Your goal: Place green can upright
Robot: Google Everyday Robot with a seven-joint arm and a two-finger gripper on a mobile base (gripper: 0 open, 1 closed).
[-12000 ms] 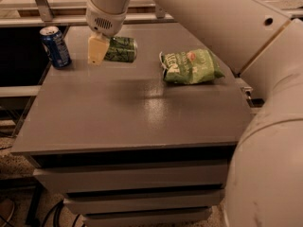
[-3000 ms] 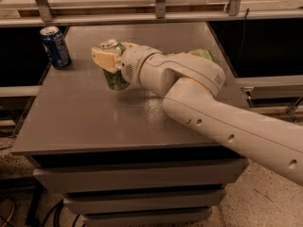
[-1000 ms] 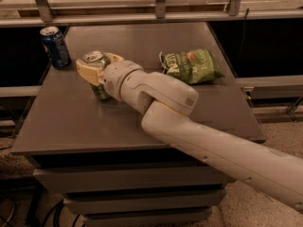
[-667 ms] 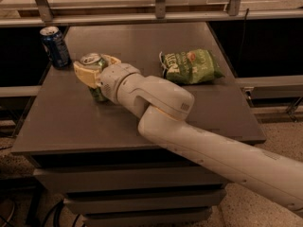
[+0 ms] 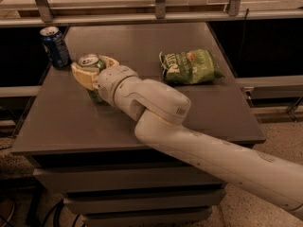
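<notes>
The green can [image 5: 92,64] stands upright on the grey table [image 5: 142,112], at its left side, with its silver top showing. My gripper [image 5: 91,72] is around the can, its cream fingers [image 5: 80,75] on either side of the can body and opening. The white arm reaches in from the lower right and hides the can's right side and part of its base.
A dark blue can [image 5: 55,46] stands upright at the table's far left corner, close behind the gripper. A flat green snack bag [image 5: 189,66] lies at the back right. A railing runs behind the table.
The gripper has moved the green can only a little leftward since three seconds ago. Over the last second it has barely moved, with the can upright between its opening fingers.
</notes>
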